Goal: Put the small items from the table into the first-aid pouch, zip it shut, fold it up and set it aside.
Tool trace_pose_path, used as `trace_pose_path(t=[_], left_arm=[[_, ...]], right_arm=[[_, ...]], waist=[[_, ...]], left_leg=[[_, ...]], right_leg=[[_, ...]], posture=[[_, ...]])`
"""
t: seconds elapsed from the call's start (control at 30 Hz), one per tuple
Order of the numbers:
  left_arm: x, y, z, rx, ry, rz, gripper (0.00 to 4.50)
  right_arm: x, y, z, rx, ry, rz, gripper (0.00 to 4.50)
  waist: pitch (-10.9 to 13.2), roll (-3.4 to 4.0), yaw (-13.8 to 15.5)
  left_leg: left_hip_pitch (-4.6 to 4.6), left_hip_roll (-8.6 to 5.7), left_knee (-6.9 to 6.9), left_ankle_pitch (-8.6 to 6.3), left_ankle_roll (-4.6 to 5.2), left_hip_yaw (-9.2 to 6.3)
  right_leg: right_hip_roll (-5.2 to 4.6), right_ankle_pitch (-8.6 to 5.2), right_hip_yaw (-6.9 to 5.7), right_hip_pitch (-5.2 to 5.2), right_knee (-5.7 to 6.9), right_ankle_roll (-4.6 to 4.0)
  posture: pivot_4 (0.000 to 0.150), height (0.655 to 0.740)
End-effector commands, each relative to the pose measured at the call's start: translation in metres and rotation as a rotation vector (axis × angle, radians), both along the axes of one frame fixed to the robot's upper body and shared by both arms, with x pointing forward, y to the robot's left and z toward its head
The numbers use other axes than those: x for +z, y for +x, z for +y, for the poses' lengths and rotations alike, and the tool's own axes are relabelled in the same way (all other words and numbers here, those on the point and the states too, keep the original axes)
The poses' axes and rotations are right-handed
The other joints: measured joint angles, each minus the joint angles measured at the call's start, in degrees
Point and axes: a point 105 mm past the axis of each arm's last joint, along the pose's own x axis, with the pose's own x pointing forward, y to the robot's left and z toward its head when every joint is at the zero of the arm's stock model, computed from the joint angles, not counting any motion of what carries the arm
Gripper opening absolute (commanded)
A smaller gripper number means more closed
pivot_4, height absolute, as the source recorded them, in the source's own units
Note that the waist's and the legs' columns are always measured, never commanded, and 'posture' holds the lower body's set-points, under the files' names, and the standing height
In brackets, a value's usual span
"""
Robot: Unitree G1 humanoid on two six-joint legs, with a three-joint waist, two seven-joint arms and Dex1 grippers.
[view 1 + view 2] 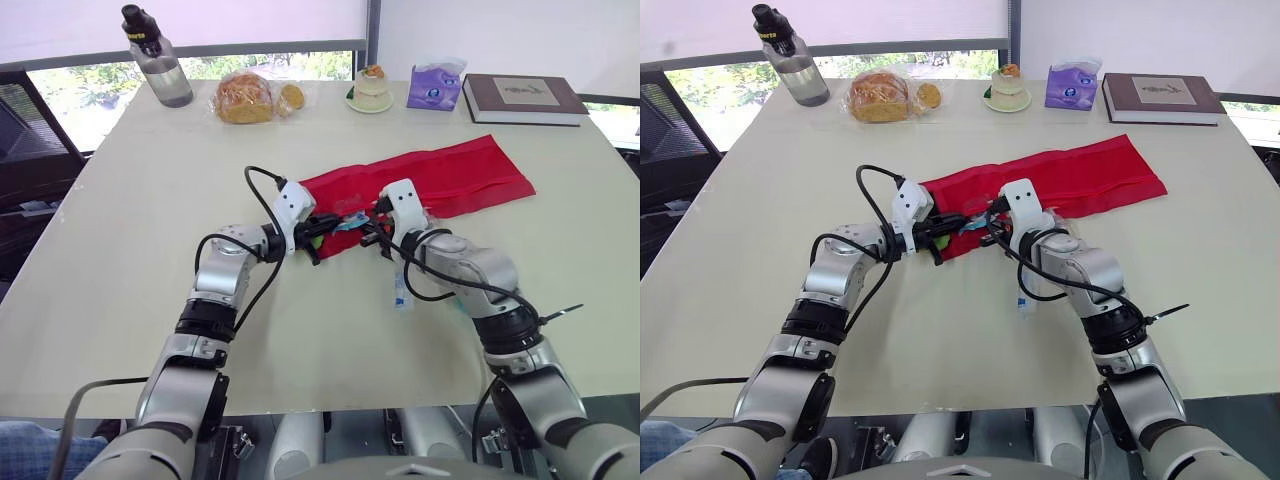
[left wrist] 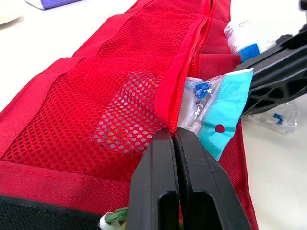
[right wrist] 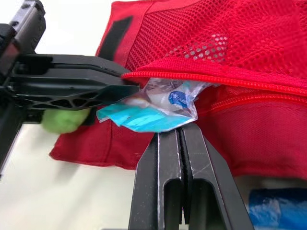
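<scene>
The red first-aid pouch (image 1: 440,178) lies unfolded across the middle of the table, mesh pockets up. My left gripper (image 2: 175,138) is shut on the red zipper edge of the pocket at the pouch's near-left end and holds that edge raised. A clear and teal packet (image 3: 144,117) sticks halfway out of the pocket opening. My right gripper (image 3: 181,130) is shut on the packet's outer edge, facing the left gripper (image 1: 318,240) at close range. A small green item (image 3: 62,120) sits beside the left fingers. Another clear packet with blue print (image 1: 401,291) lies on the table by my right forearm.
Along the far edge stand a water bottle (image 1: 160,62), bagged bread (image 1: 250,98), a small dessert on a plate (image 1: 370,90), a purple tissue pack (image 1: 435,86) and a book (image 1: 522,98). Bare tabletop surrounds the pouch on the left and right.
</scene>
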Motion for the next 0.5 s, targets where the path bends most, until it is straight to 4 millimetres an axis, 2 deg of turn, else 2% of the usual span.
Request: trace_pose_path(t=[0.03, 0.27, 0.5], left_arm=[[0.016, -0.001, -0.002, -0.027, -0.019, -0.059, 0.0], [0.016, -0.003, -0.003, -0.037, -0.015, -0.063, 0.0], [0.02, -0.003, -0.005, -0.03, -0.047, -0.056, 0.0]], right_arm=[[0.008, 0.001, 0.008, 0.019, 0.001, -0.054, 0.02], [0.003, 0.01, 0.007, -0.021, -0.056, -0.073, 0.02], [0.002, 0.012, 0.012, -0.018, -0.057, -0.079, 0.02]], waist=[[0.0, 0.0, 0.0], [0.0, 0.0, 0.0], [0.0, 0.0, -0.04]], left_leg=[[0.0, 0.0, 0.0, 0.0, 0.0, 0.0], [0.01, 0.0, 0.02, 0.0, 0.0, 0.0], [0.02, 0.0, 0.02, 0.0, 0.0, -0.02]], right_leg=[[0.0, 0.0, 0.0, 0.0, 0.0, 0.0], [-0.01, 0.0, 0.01, 0.0, 0.01, 0.0], [-0.01, 0.0, 0.01, 0.0, 0.03, 0.0]], posture=[[0.15, 0.74], [0.15, 0.74], [0.15, 0.74]])
